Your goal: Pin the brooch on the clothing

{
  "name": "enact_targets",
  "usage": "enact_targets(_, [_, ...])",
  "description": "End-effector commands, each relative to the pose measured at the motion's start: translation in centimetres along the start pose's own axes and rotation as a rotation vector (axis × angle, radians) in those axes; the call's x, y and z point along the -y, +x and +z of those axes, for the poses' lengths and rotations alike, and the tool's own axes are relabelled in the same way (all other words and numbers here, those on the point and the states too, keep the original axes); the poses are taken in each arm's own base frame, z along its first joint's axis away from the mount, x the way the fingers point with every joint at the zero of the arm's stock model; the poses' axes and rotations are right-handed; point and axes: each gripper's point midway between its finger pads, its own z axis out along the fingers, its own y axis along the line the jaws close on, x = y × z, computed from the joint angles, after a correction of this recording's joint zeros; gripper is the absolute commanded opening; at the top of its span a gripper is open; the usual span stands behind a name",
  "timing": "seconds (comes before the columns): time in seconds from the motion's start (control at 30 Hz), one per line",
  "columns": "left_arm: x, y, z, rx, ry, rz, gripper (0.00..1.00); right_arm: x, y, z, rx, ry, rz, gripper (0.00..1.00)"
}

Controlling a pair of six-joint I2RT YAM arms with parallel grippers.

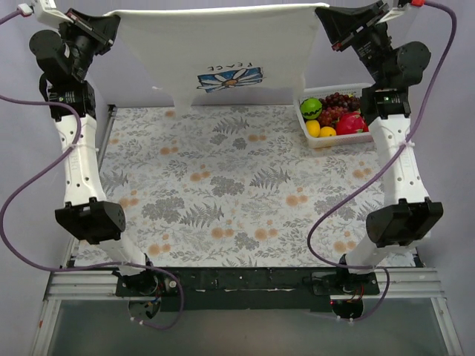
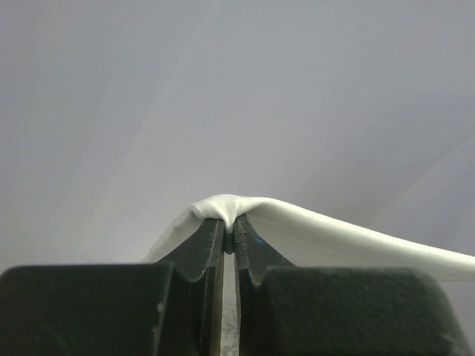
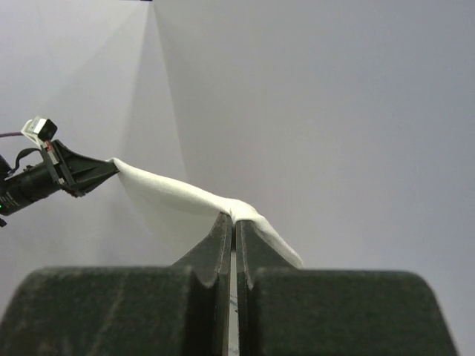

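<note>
Clothing (image 1: pixel 223 44) held up by two corners

White clothing hangs spread at 12 o'clock in the top view, with the daisy "PEACE" print upside down near its lower edge. The left gripper (image 2: pixel 228 228) is at 11 o'clock, jaws pinched fully closed on one top corner of fabric. The right gripper (image 3: pixel 234 221) is at 1 o'clock, jaws likewise clamped on the other corner. A fruit basket (image 1: pixel 338 141) sits at 2 o'clock on the floral mat (image 1: pixel 223 193).

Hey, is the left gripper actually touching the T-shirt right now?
Touching. The left wrist view shows the left gripper pinched shut on a bunched fold of the white T-shirt, with the cloth squeezed between both jaws and no gap.
</note>
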Motion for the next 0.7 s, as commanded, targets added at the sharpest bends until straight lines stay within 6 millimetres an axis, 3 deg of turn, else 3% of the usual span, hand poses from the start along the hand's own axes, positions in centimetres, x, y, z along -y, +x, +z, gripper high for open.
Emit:
enact_targets(0.0, [-3.2,2.6,-3.0,-0.042,-0.124,0.007,0.0,1.9,4.0,-3.2,-0.045,0.061,0.0,0.01])
enact_targets(0.03, [-6.2,6.3,-4.3,-0.11,-0.196,-0.029,0.0,2.0,5.4,-4.2,-0.07,0.071,0.007,0.01])
enact_targets(0.07, [-5.6,6.5,-5.7,-0.109,-0.203,-0.024,0.0,2.9,9.2,-6.6,-0.137,0.126,0.065,0.01])
enact_targets(0.13, [-7.3,9.3,-7.9,-0.157,-0.265,-0.045,0.0,3.4,12.2,-9.3,-0.181,0.186,0.107,0.01])
enact_targets(0.17, [-8.8,12.1,-10.1,-0.209,-0.323,-0.072,0.0,2.7,13.2,-11.0,-0.196,0.201,0.132,0.01])
enact_targets(0.2, [-9.3,13.6,-11.3,-0.239,-0.342,-0.091,0.0,3.3,17.5,-14.0,-0.269,0.253,0.198,0.01])
enact_targets(0.23, [-9.8,15.3,-12.6,-0.278,-0.365,-0.116,0.0,3.1,19.5,-15.9,-0.304,0.277,0.234,0.01])
enact_targets(0.27, [-11.5,18.8,-15.0,-0.349,-0.419,-0.16,0.0,2.2,20.1,-17.1,-0.311,0.281,0.258,0.01])
enact_targets(0.3, [-10.6,19.2,-16.4,-0.349,-0.419,-0.174,0.0,2.1,23.8,-20.3,-0.379,0.319,0.318,0.01])
enact_targets(0.4, [-11.4,23.4,-21.5,-0.41,-0.495,-0.241,0.0,0.9,27.8,-24.9,-0.506,0.389,0.389,0.01])
enact_targets(0.43, [-11.5,24.6,-22.6,-0.427,-0.53,-0.291,0.0,0.6,29.9,-27.4,-0.556,0.44,0.428,0.01])
enact_targets(0.53, [-12.1,27.2,-26.0,-0.488,-0.632,-0.366,0.0,-1.0,32.5,-31.4,-0.631,0.496,0.502,0.01])
enact_targets(0.67, [-12.5,28.0,-28.5,-0.542,-0.744,-0.381,0.0,-2.5,33.4,-34.6,-0.728,0.558,0.523,0.01])
